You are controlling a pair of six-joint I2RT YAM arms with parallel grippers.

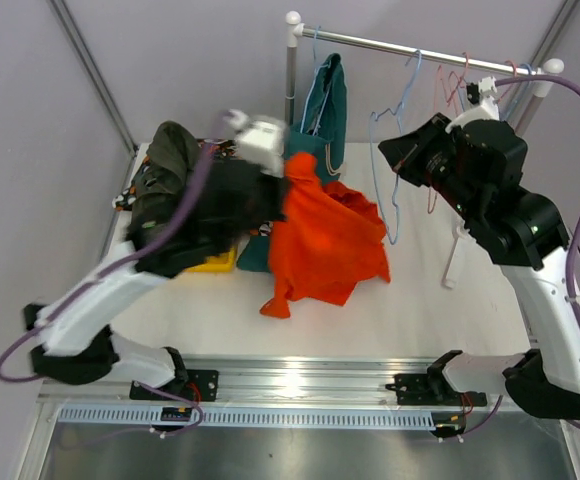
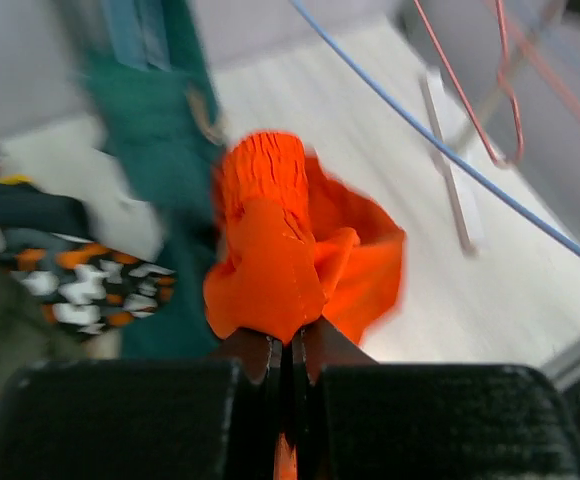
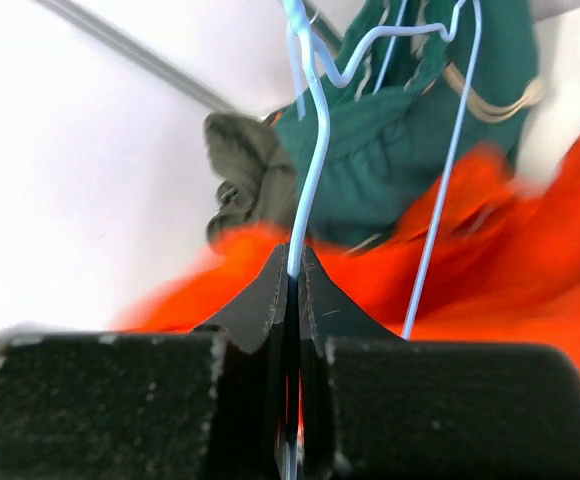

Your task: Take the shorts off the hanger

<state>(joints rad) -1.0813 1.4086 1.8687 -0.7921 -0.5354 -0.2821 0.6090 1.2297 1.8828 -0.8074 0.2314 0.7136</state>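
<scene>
The left gripper is closed tight, with no gap showing between its fingers, and pinches a fold of the orange shorts. From that pinch the bright cloth falls away and hangs in the air above the middle of the white worktop. The right gripper is also clamped shut, on the thin wire of a pale blue hanger, which hangs from the metal rail at the back. In the top view this hanger looks bare, and its lower part sits just beside the right edge of the orange shorts; whether the two touch cannot be told. The teal shorts hang from the left end of the rail, just behind the orange shorts, and in the right wrist view they show straight behind the held wire. A pile of clothing lies at the left of the worktop, partly under the left arm. The olive-grey shorts are on top of it at the far left. The left wrist view shows the camouflage shorts beside a band of dark navy cloth. A few red hangers hang empty on the rail to the right of the blue one. The left arm and its camera view are blurred.
</scene>
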